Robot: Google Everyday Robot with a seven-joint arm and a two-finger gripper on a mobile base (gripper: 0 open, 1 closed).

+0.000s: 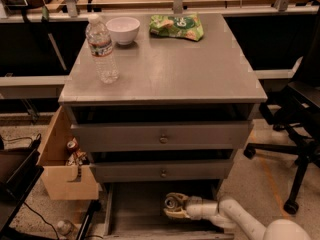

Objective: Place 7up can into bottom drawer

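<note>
The bottom drawer (130, 209) is pulled out below the two knobbed drawers, a shallow grey tray. My gripper (172, 206) reaches into it from the lower right on a white arm. Between its fingers sits the 7up can (171, 202), of which only the silver top shows. The gripper holds the can low inside the drawer, about at its middle.
A water bottle (102, 49), a white bowl (123, 30) and a green chip bag (177, 26) stand on the cabinet top (175, 74). A cardboard box (62, 169) with a reddish can (73, 145) stands on the floor at the left. An office chair (300, 109) stands at the right.
</note>
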